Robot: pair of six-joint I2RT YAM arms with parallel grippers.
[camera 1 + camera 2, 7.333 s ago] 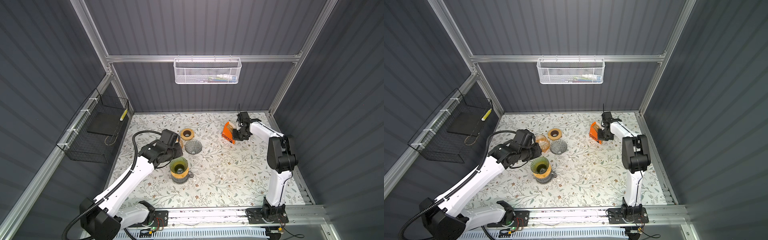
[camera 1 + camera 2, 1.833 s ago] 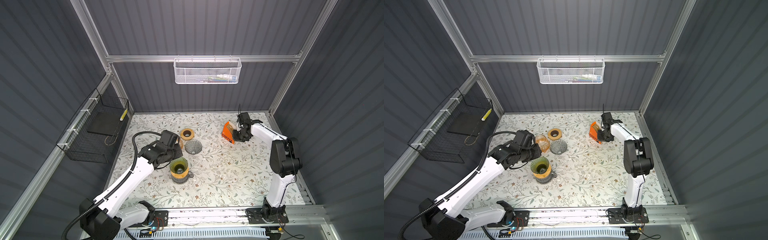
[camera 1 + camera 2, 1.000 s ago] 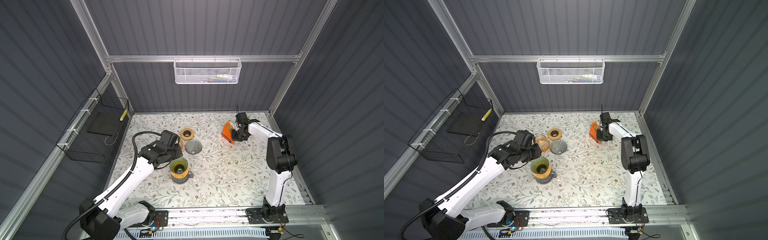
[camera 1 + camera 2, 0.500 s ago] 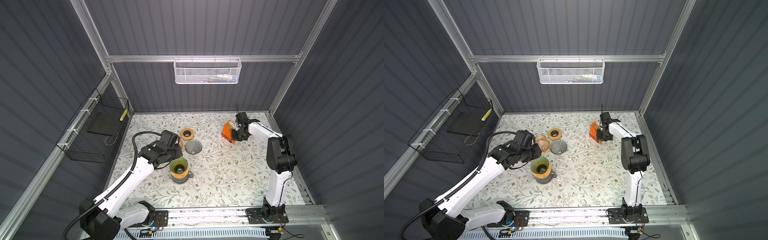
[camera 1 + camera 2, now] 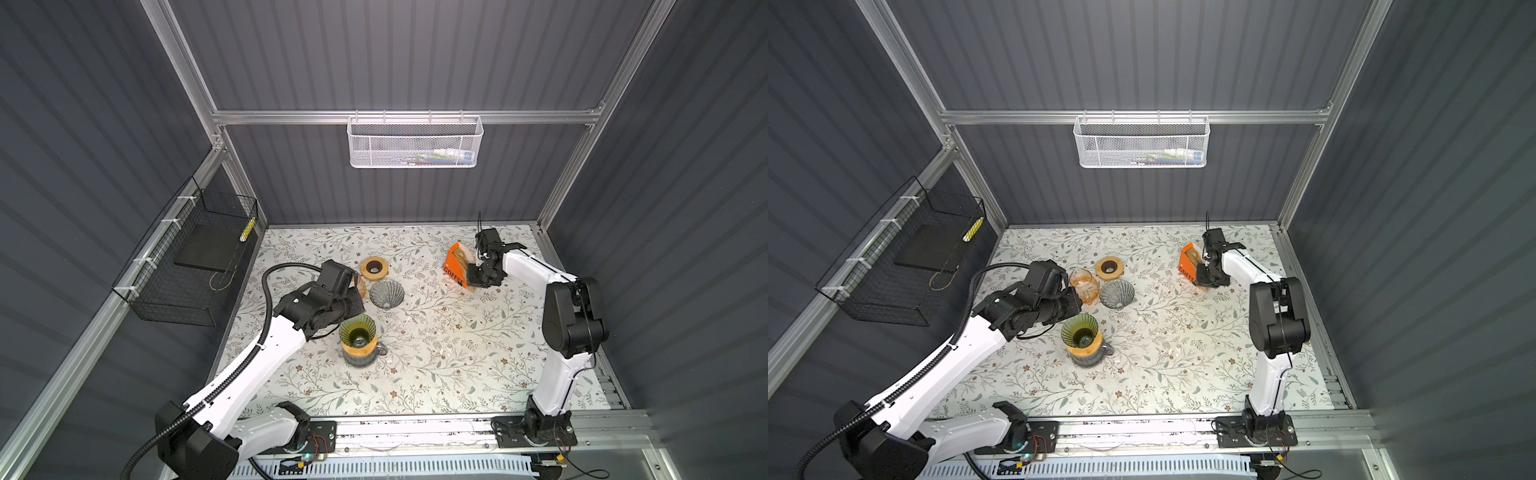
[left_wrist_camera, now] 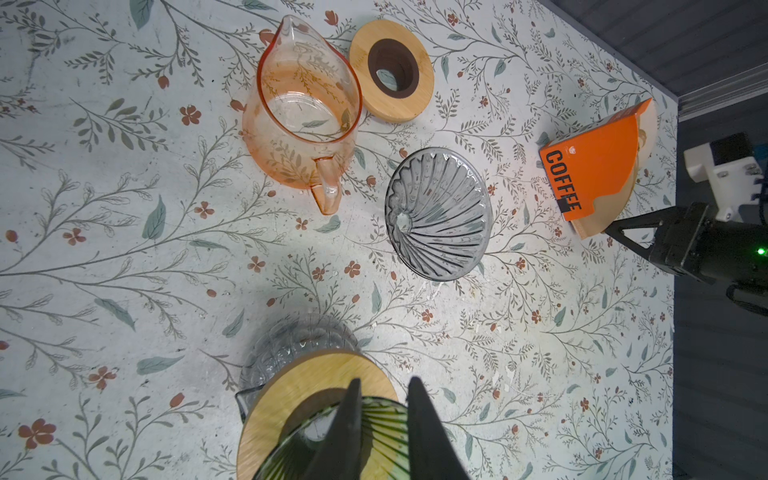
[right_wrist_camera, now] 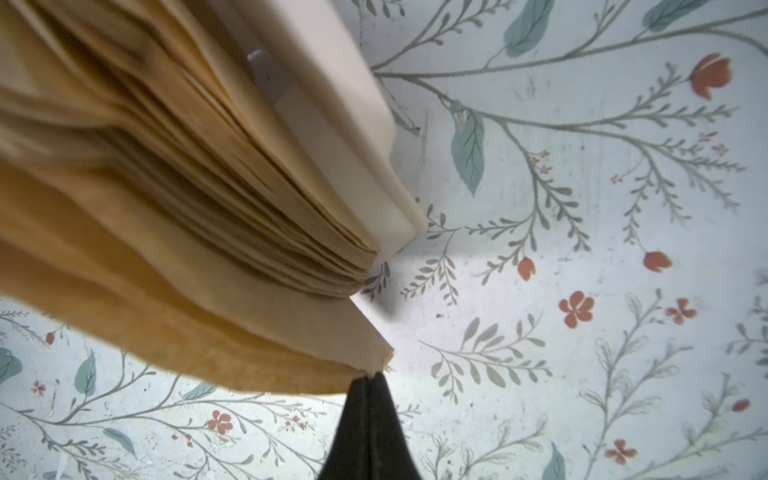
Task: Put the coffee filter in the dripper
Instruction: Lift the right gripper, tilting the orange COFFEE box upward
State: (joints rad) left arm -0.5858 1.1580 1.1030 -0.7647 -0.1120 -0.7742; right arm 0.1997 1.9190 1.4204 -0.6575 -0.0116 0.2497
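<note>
An orange "COFFEE" filter box [image 5: 455, 268] [image 5: 1187, 266] [image 6: 594, 166] stands at the back right, with brown filters fanning out of it. My right gripper [image 7: 368, 380] [image 5: 478, 272] is shut on the corner of one coffee filter [image 7: 208, 332] at the box's mouth. A green dripper [image 5: 357, 332] [image 5: 1080, 330] [image 6: 291, 453] sits on a wooden collar over a glass carafe. My left gripper [image 6: 384, 399] [image 5: 351, 320] is part open at this dripper's rim. A grey dripper [image 5: 386, 293] [image 6: 438, 212] lies on the table between the two arms.
An orange glass pitcher [image 6: 303, 112] and a wooden ring [image 6: 390, 68] stand behind the green dripper, next to the left arm. A black wire basket [image 5: 187, 266] hangs on the left wall. On the back wall hangs a white mesh basket [image 5: 415, 143].
The right gripper has drawn fully closed on the filter's corner at the box, and its arm has shifted slightly. The left arm and the green dripper have not moved.
</note>
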